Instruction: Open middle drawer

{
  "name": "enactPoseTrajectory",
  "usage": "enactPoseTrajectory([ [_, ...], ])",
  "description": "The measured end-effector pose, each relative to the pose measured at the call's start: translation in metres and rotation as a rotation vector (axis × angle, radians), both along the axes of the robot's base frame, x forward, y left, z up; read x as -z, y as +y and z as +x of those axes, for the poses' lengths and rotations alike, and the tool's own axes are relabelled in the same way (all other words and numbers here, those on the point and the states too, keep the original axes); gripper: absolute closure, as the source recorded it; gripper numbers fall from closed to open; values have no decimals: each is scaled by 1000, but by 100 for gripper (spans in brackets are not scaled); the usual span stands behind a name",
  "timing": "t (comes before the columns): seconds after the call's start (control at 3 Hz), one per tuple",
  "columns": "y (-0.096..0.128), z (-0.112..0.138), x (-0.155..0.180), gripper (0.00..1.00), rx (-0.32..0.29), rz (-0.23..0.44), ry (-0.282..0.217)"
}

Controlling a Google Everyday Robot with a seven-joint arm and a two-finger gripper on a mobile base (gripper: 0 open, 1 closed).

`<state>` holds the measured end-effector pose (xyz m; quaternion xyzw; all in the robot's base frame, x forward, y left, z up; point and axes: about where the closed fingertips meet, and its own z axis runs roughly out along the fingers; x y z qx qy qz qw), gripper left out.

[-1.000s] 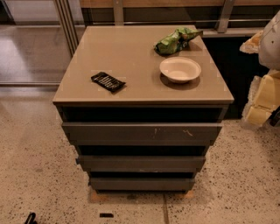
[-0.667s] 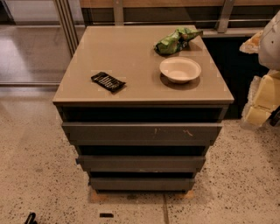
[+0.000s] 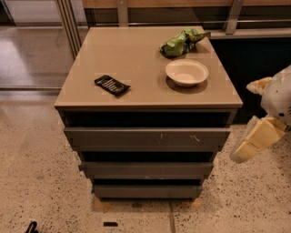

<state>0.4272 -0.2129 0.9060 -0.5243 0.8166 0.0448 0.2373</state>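
Middle drawer [image 3: 146, 169] shut, between scratched front [image 3: 146, 136] and bottom front [image 3: 146, 191] — approach step, no contact yet. Gripper [image 3: 249, 119] off cabinet's [image 3: 136, 63] right side, fingers spread. Next — swing in, hook its top edge, pull straight.

Setting: an indoor commercial interior of the office or break-area type; the exact kind cannot be told. Indicators: a speckled terrazzo floor [image 3: 36, 182]; a glass partition [image 3: 27, 50] in slim metal framing [image 3: 68, 22] at upper left; a railing with metal posts [image 3: 234, 16] under a wooden ledge [image 3: 182, 3] along the back. A freestanding tan-topped drawer cabinet [image 3: 136, 63] with plain grey handleless fronts is utility furniture, not domestic. Its top holds a white bowl [image 3: 187, 72], a crumpled green snack bag [image 3: 182, 43] and a small black packet [image 3: 112, 85]. The gripper [image 3: 254, 141] is at the right edge, beside the cabinet, clear of it.
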Motion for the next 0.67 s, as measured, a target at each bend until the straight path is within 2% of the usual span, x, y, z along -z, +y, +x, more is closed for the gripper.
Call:
enactPoseTrajectory([
  [0.33, 7, -7, 68, 0, 91, 128, 36],
  [0.67, 7, -1, 123, 0, 162, 201, 72],
])
